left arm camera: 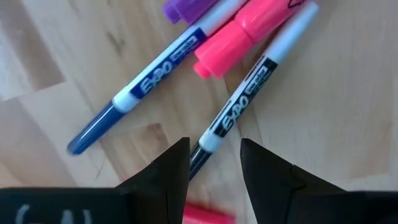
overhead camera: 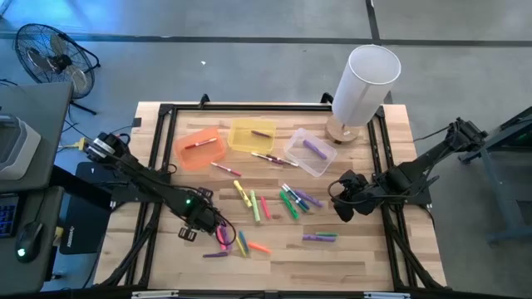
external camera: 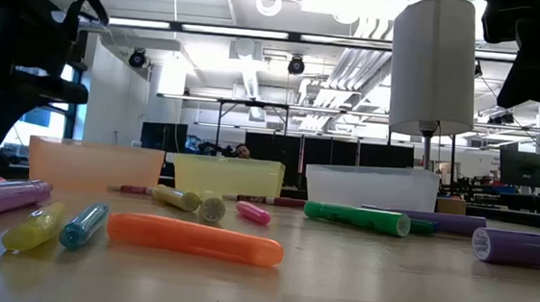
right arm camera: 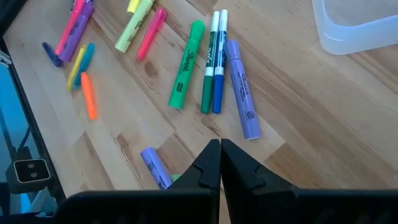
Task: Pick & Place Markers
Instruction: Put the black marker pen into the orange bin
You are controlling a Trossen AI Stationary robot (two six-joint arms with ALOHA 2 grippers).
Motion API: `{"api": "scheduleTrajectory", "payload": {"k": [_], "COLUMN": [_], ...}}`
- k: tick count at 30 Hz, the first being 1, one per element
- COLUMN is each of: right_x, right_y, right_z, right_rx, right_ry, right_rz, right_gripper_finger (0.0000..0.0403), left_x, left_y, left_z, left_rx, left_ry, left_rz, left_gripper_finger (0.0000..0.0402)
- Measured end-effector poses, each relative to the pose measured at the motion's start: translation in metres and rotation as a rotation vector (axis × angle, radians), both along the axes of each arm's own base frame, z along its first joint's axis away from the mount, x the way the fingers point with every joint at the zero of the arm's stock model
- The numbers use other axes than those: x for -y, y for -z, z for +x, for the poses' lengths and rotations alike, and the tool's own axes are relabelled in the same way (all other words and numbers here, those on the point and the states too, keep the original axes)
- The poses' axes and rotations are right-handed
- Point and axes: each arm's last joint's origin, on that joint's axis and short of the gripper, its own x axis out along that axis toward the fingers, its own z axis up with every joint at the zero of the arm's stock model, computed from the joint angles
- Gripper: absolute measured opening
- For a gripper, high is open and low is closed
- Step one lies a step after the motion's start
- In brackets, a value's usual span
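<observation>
Many markers lie flat on the wooden table (overhead camera: 366,257): a middle group (overhead camera: 274,202), a near-left group (overhead camera: 233,242) and a purple and green pair (overhead camera: 319,237). My left gripper (overhead camera: 204,224) points down over the near-left group, open. Its fingers (left arm camera: 168,174) stand either side of the dark cap end of a white-and-black Expo marker (left arm camera: 249,93), apart from it. A second Expo marker (left arm camera: 143,93) and a pink marker (left arm camera: 245,28) lie beside it. My right gripper (right arm camera: 219,158) is shut and holds nothing, above the table right of the middle group.
At the back stand an orange bin (overhead camera: 199,148), a yellow bin (overhead camera: 251,135) and a clear bin (overhead camera: 309,151), each holding a marker. A tall white cylinder on a wooden base (overhead camera: 363,83) stands at the far right. A black frame (overhead camera: 158,149) edges the table.
</observation>
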Motion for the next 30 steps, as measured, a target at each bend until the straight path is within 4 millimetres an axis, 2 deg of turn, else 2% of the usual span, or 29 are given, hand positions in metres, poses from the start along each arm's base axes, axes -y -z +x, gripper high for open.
{"api": "scheduleTrajectory", "payload": {"k": [9,13,21,25,30], "right_x": [0.0,0.0,0.0,0.0,0.0], "right_y": [0.0,0.0,0.0,0.0,0.0], "right_z": [0.0,0.001,0.001,0.001,0.001], "right_rx": [0.005,0.006,0.004,0.003,0.001], "right_ry": [-0.001,-0.001,-0.027,-0.055,-0.093], "right_rz": [0.006,0.007,-0.013,-0.037,-0.069], "right_gripper_finger": [0.0,0.0,0.0,0.0,0.0], "left_x": [0.004,0.005,0.007,0.008,0.013], "left_y": [0.021,0.025,0.026,0.024,0.009], "left_z": [0.006,0.006,0.006,0.007,0.015], "left_rx": [-0.079,-0.096,-0.127,-0.134,-0.147], "left_ry": [0.019,0.017,-0.018,-0.067,-0.077], "left_rz": [0.019,0.018,-0.045,-0.056,-0.035], "left_gripper_finger": [0.0137,0.0117,0.0023,0.0022,0.0022]}}
